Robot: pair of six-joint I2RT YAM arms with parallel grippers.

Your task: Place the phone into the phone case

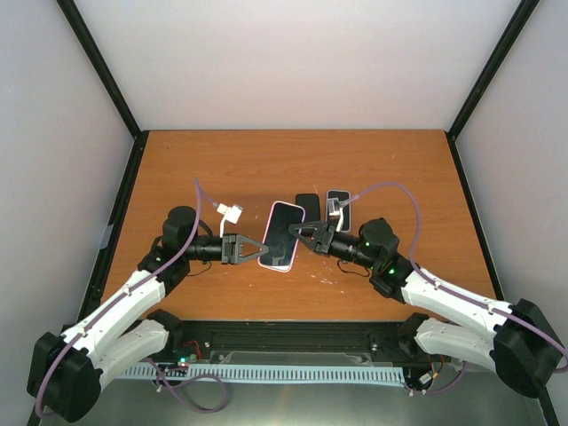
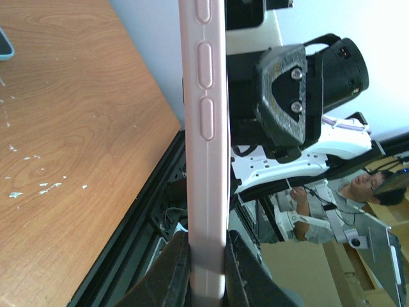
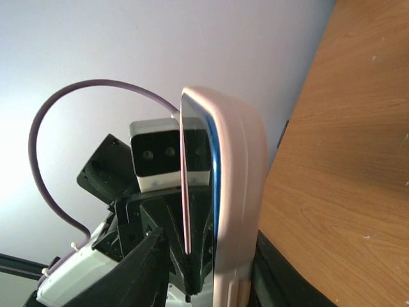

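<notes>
The phone, dark-screened with a blue rim (image 3: 216,166), sits inside the pink phone case (image 1: 281,235), which is held flat above the table's middle. My left gripper (image 1: 244,248) is shut on the case's left edge; the left wrist view shows both fingers pinching the pink edge (image 2: 204,160) at the bottom (image 2: 206,268). My right gripper (image 1: 306,235) straddles the case's right edge (image 3: 239,192). One finger (image 3: 271,268) rests against the case's back. The other finger (image 3: 150,256) stands apart from the screen.
A black phone-shaped item (image 1: 307,206) and a second one with a light rim (image 1: 337,209) lie on the wooden table (image 1: 399,169) just behind the held case. The table's near edge and black rail (image 1: 293,333) are well below the grippers, toward the arm bases.
</notes>
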